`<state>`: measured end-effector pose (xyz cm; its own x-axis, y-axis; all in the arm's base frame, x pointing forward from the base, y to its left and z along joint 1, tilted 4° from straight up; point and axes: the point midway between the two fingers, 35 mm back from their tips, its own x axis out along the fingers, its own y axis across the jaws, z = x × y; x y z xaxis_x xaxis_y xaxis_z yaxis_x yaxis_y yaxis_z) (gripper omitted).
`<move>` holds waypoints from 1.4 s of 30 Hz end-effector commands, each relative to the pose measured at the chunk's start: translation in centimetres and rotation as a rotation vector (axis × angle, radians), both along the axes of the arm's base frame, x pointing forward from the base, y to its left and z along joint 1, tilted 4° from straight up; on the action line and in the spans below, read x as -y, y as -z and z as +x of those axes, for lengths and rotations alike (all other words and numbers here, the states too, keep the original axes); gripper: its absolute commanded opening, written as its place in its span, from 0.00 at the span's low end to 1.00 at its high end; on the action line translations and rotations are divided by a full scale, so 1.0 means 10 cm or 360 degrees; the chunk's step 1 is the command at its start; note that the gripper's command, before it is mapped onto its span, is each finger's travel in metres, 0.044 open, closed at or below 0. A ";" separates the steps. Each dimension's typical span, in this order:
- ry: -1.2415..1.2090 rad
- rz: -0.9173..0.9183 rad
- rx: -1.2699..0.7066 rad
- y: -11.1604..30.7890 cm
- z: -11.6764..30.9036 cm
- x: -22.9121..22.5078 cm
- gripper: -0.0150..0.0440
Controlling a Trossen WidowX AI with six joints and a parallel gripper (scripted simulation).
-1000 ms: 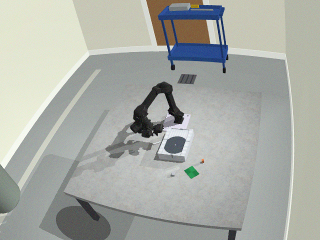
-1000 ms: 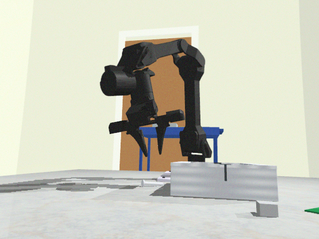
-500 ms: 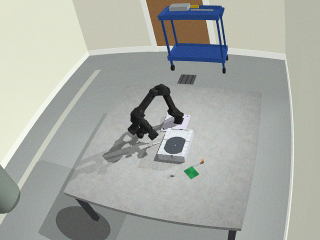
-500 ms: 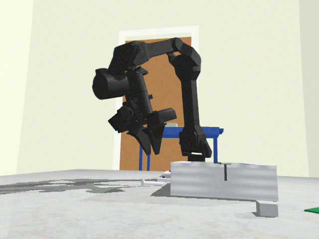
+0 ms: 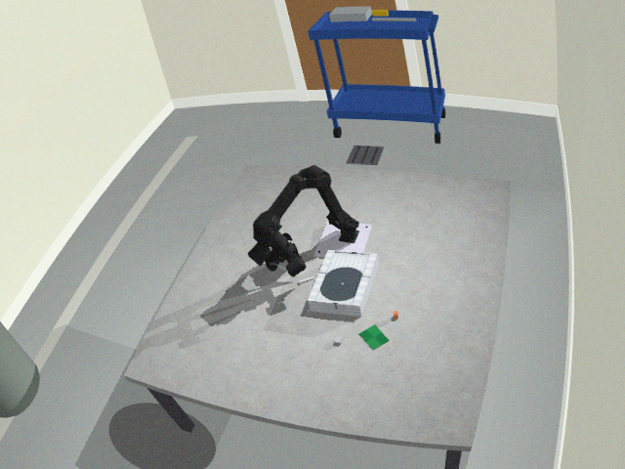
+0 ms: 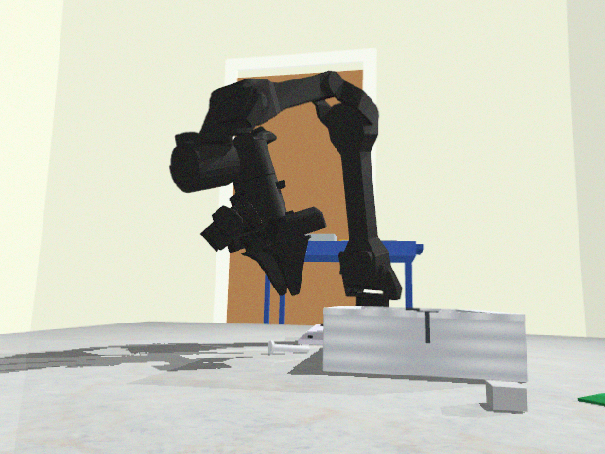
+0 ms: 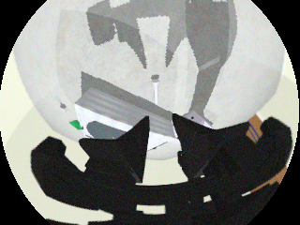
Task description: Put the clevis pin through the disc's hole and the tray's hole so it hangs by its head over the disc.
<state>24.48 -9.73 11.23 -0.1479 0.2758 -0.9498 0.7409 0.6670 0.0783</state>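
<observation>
Clevis pin (image 5: 305, 280) (image 6: 291, 348) (image 7: 156, 93), lying on its side on the table (image 5: 429, 378) (image 6: 195, 415) (image 7: 42, 47), just to the left of the rimmed steel tray (image 5: 335, 308) (image 6: 390, 341) (image 7: 124, 112) as seen from the top. Head pointing away from the tray, shank towards it; neither in the disc nor in the tray. Aluminium disc (image 5: 331, 291) (image 7: 105, 130), dark grey and wide, inside the tray, with a small pale spot at its middle in the top view. Near wall of the tray marked by a narrow dark upright slot in the exterior view.

Parallel-jaw gripper (image 5: 283, 252) (image 6: 288, 293) (image 7: 160, 118) above the table, to the pin's side of the tray, higher than the tray's top and well apart from both pin and tray. Jaws partly open, gap visible between the fingertips in the wrist view, nothing held. Fingers pointing downward at a slant.

Behind the tray in the top view, a pale lavender base plate (image 5: 360, 243) (image 6: 312, 335) (image 7: 196, 117) under the arm's foot. In front of the tray, a small grey block (image 5: 337, 343) (image 6: 507, 396) (image 7: 63, 106); to the right of that, a flat green square (image 5: 374, 337) (image 6: 594, 399) (image 7: 76, 125). Off the tray's front right corner, a little orange block (image 5: 395, 314).
</observation>
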 end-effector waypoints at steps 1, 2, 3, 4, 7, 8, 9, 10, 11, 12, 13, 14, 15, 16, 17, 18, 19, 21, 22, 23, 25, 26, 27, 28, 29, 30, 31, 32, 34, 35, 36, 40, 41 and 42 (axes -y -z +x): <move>0.0016 0.0009 -0.0004 0.05 0.01 0.00 0.53; 0.0016 0.0009 -0.0004 0.07 0.01 0.00 0.53; 0.0016 0.0009 -0.0004 0.09 0.01 0.00 0.53; 0.0016 0.0009 -0.0004 0.10 0.01 0.00 0.53; 0.0016 0.0009 -0.0004 0.15 0.02 -0.01 0.53; 0.0016 0.0009 -0.0004 0.17 0.02 -0.01 0.53; 0.0016 0.0009 -0.0004 0.19 0.02 -0.01 0.53; 0.0016 0.0009 -0.0004 0.20 0.02 -0.01 0.53; 0.0016 0.0009 -0.0004 0.22 0.02 -0.01 0.53; 0.0016 0.0009 -0.0004 0.24 0.02 -0.01 0.53; 0.0016 0.0010 -0.0004 0.25 0.03 -0.01 0.53; 0.0016 0.0010 -0.0004 0.27 0.03 -0.01 0.53; 0.0016 0.0010 -0.0004 0.28 0.03 -0.01 0.53; 0.0016 0.0010 -0.0004 0.30 0.03 -0.01 0.53; 0.0016 0.0010 -0.0004 0.32 0.03 -0.01 0.53; 0.0016 0.0010 -0.0004 0.33 0.03 -0.01 0.53; 0.0016 0.0010 -0.0004 0.35 0.03 -0.01 0.53; 0.0016 0.0010 -0.0004 0.38 0.04 -0.01 0.53; 0.0016 0.0010 -0.0004 0.40 0.04 -0.01 0.53; 0.0016 0.0010 -0.0004 0.42 0.04 -0.01 0.53; 0.0016 0.0010 -0.0004 0.45 0.04 -0.01 0.53; 0.0016 0.0010 -0.0004 0.47 0.04 -0.01 0.53; 0.0016 0.0010 -0.0004 0.48 0.04 -0.01 0.53; 0.0016 0.0010 -0.0004 0.50 0.05 -0.01 0.53; 0.0016 0.0010 -0.0004 0.52 0.05 -0.01 0.53; 0.0016 0.0010 -0.0004 0.53 0.05 -0.01 0.53; 0.0016 0.0010 -0.0004 0.55 0.05 -0.01 0.53; 0.0016 0.0010 -0.0004 0.57 0.05 -0.01 0.53; 0.0016 0.0010 -0.0004 0.60 0.06 -0.01 0.53; 0.0016 0.0010 -0.0004 0.62 0.06 -0.02 0.53; 0.0016 0.0010 -0.0004 0.63 0.06 -0.02 0.53; 0.0016 0.0010 -0.0004 0.70 0.07 -0.02 0.53; 0.0016 0.0010 -0.0004 0.71 0.07 -0.02 0.53; 0.0016 0.0010 -0.0004 0.72 0.07 -0.02 0.53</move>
<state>25.25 -9.72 4.87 -0.1397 0.2725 -0.9519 0.7429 0.6645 0.0812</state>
